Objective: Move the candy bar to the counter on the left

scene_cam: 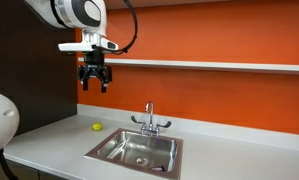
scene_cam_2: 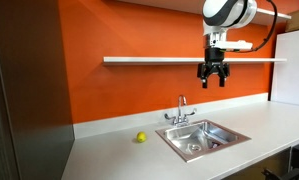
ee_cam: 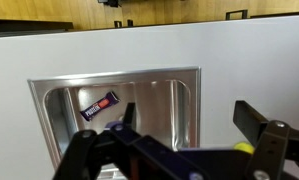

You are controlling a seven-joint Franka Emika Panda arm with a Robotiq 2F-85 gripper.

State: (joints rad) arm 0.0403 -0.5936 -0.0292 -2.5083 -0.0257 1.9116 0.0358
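The candy bar [ee_cam: 99, 105], in a red and dark wrapper, lies on the floor of the steel sink basin [ee_cam: 55, 110]. It shows best in the wrist view. My gripper [ee_cam: 189, 110] is open and empty. It hangs high above the sink in both exterior views [scene_cam: 95, 85] [scene_cam_2: 213, 82], about level with the wall shelf. The pale grey counter [scene_cam: 49, 140] [scene_cam_2: 119, 155] [ee_cam: 249, 60] surrounds the sink.
A small yellow-green lemon [scene_cam: 97, 126] [scene_cam_2: 140, 137] [ee_cam: 246, 148] lies on the counter beside the sink. A faucet [scene_cam: 149, 118] [scene_cam_2: 182, 108] stands behind the basin. A white shelf [scene_cam: 209, 65] [scene_cam_2: 149, 60] runs along the orange wall.
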